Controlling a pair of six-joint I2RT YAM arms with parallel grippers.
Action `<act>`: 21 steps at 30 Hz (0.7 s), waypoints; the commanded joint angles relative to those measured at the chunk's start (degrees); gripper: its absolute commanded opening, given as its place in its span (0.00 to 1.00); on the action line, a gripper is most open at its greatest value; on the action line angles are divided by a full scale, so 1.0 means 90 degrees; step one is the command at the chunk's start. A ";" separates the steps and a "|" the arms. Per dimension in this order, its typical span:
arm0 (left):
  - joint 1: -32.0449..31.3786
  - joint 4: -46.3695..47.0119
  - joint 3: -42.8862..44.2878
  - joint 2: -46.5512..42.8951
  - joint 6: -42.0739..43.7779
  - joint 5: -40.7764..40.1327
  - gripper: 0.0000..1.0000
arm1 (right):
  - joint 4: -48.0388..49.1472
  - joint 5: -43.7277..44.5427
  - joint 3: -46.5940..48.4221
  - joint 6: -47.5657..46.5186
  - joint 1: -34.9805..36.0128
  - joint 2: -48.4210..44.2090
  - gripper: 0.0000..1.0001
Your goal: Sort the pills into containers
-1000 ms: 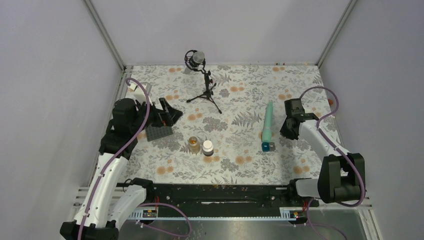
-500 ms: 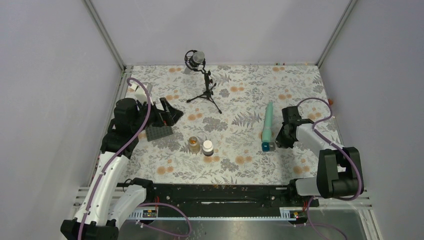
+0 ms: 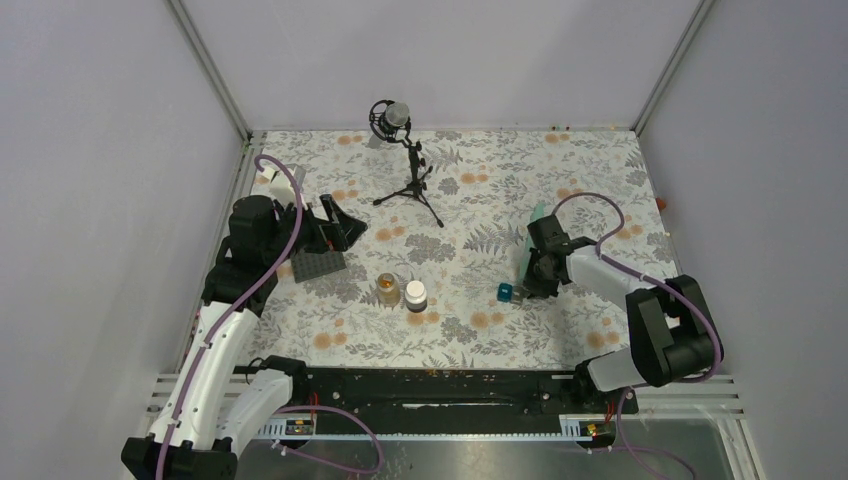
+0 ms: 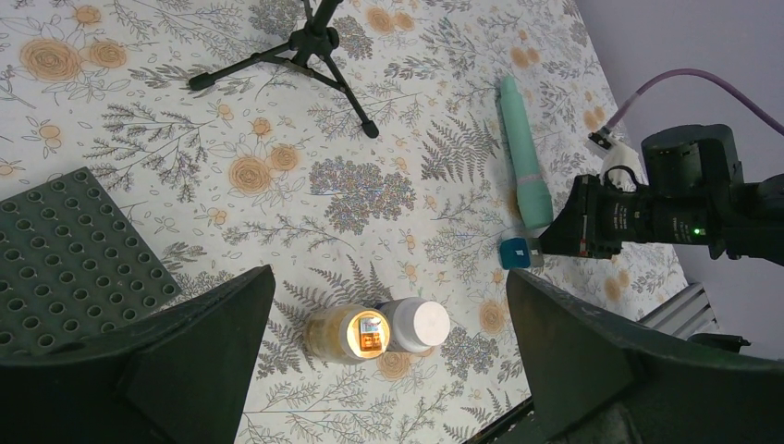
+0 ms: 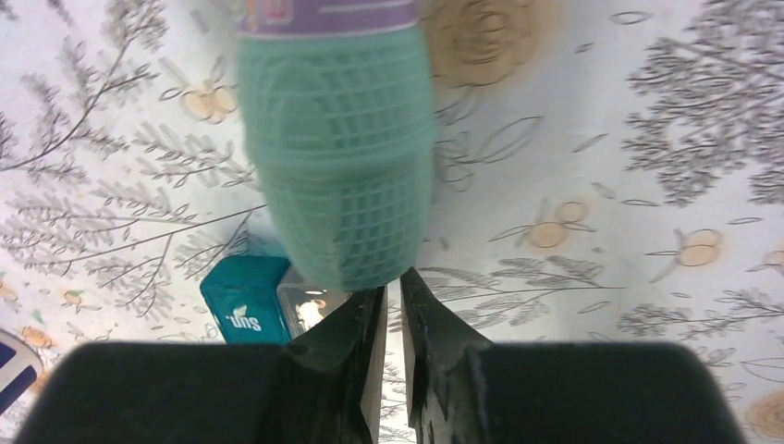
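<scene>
The right fingers (image 5: 372, 307) are nearly shut on nothing, at the end of the long green strip (image 5: 337, 166), beside the teal box (image 5: 245, 301). The left fingers (image 3: 335, 228) hang wide open and empty. The pills (image 4: 325, 337) sit in the glass jar (image 4: 355, 319).

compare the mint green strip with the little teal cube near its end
The mint-green strip is long and slim; the teal cube is a small box. The strip is pale mint, the cube darker teal. The strip's end shows a fine grid; the cube's side carries white print. Both lie on the floral tablecloth.
</scene>
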 commanded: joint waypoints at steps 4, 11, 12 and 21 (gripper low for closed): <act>-0.0009 0.0313 -0.0063 -0.0082 -0.0017 0.0072 0.99 | -0.0036 0.0193 0.0385 0.0459 0.0766 0.0025 0.21; -0.0017 0.0312 -0.0053 -0.0105 -0.0017 0.0069 0.99 | -0.1015 0.2131 0.0661 0.1322 0.1591 -0.0837 0.39; -0.0010 0.0313 -0.0054 -0.0113 -0.0024 0.0070 0.99 | -0.1026 0.2296 0.0666 0.1476 0.1725 -0.0937 0.45; -0.0007 0.0313 -0.0072 -0.0131 -0.0046 0.0051 0.99 | -0.0750 0.2947 0.0678 0.3800 0.2337 -0.0600 0.67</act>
